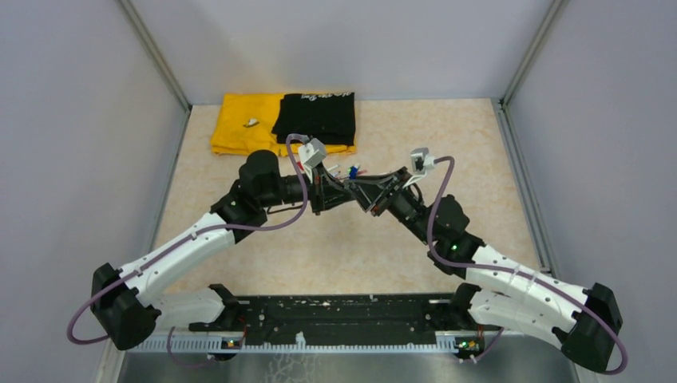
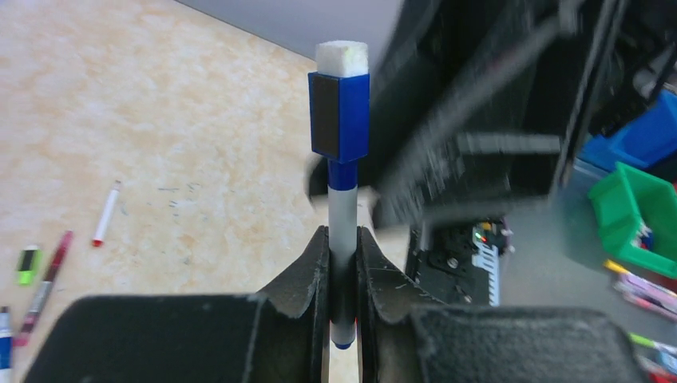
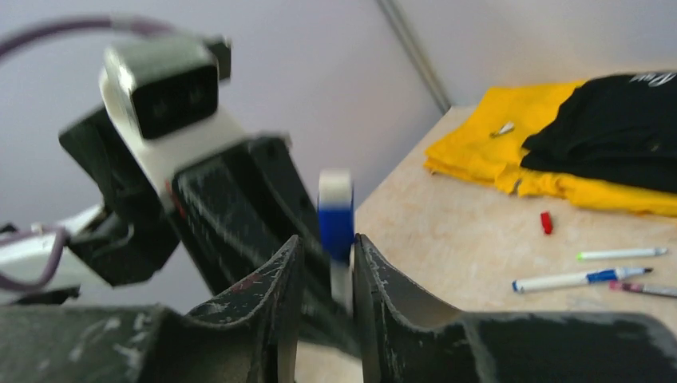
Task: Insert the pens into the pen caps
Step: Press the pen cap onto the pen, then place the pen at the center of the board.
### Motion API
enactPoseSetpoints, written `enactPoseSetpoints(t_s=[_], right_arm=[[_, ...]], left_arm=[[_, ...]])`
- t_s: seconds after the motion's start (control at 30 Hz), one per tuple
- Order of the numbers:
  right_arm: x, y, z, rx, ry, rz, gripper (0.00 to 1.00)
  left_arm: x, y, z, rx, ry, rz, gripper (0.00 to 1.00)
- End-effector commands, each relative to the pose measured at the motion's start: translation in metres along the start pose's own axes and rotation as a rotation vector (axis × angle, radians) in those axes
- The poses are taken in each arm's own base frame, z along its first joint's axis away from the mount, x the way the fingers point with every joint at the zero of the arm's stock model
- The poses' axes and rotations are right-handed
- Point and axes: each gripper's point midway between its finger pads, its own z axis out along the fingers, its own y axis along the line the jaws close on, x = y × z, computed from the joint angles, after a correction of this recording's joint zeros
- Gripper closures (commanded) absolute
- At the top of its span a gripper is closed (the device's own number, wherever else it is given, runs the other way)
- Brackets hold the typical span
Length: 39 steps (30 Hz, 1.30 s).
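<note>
Blue cap (image 2: 339, 112) tops upright white-barrelled pen (image 2: 343, 227).

Shirts (image 1: 239, 128) block the far edge, left arm (image 1: 255, 187) and right arm (image 1: 423, 211) crowd mid-table; bare tabletop (image 1: 479, 152) flanks them.

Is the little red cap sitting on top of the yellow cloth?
No, the red cap lies on the bare table, a little way in front of the yellow cloth, not touching it.
</note>
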Motion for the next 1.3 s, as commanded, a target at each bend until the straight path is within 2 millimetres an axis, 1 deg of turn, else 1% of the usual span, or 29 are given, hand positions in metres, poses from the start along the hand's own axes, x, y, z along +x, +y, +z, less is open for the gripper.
enactPoseSetpoints(t_s=[0.0,0.13,0.27,0.5,0.6,0.67,0.73,0.87,0.93,0.97,1.03,1.13,1.2,1.27], right_arm=[[0.043,0.011,-0.014,-0.082,0.147,0.026,0.69],[0.045,-0.001,-0.015,-0.034,0.141,0.011,0.66],[0.048,-0.012,-0.02,0.006,0.124,0.003,0.65],[0.056,-0.03,-0.03,0.06,0.124,-0.013,0.65],[0.06,-0.041,-0.035,0.105,0.119,-0.016,0.65],[0.063,-0.055,-0.039,0.168,0.12,-0.021,0.64],[0.071,-0.072,-0.043,0.255,0.143,-0.013,0.63],[0.09,-0.098,-0.048,0.396,0.239,-0.045,0.63],[0.104,-0.112,-0.05,0.477,0.313,-0.073,0.62],[0.108,-0.118,-0.051,0.511,0.343,-0.086,0.62],[0.115,-0.127,-0.053,0.575,0.386,-0.105,0.61],[0.124,-0.137,-0.055,0.635,0.448,-0.133,0.6],[0.129,-0.139,-0.055,0.648,0.48,-0.139,0.58],[0.134,-0.139,-0.054,0.651,0.515,-0.141,0.54]], left_arm=[[-0.055,0.012,-0.006,-0.1,-0.153,0.108,1.0],[-0.053,0.02,-0.01,-0.154,-0.156,0.101,1.0],[-0.05,0.026,-0.013,-0.194,-0.148,0.104,1.0],[-0.043,0.024,-0.018,-0.189,-0.134,0.12,1.0],[-0.037,0.034,-0.02,-0.244,-0.109,0.108,1.0],[-0.028,0.048,-0.024,-0.323,-0.077,0.087,1.0],[-0.012,0.065,-0.029,-0.413,-0.025,0.061,1.0],[0.03,0.092,-0.044,-0.575,0.104,-0.014,1.0],[0.048,0.104,-0.054,-0.66,0.131,-0.055,1.0],[0.057,0.114,-0.062,-0.731,0.139,-0.077,1.0],[0.081,0.126,-0.075,-0.824,0.182,-0.141,1.0],[0.12,0.137,-0.089,-0.919,0.256,-0.255,1.0],[0.146,0.141,-0.095,-0.952,0.296,-0.328,1.0],[0.169,0.144,-0.101,-0.983,0.335,-0.371,1.0]])
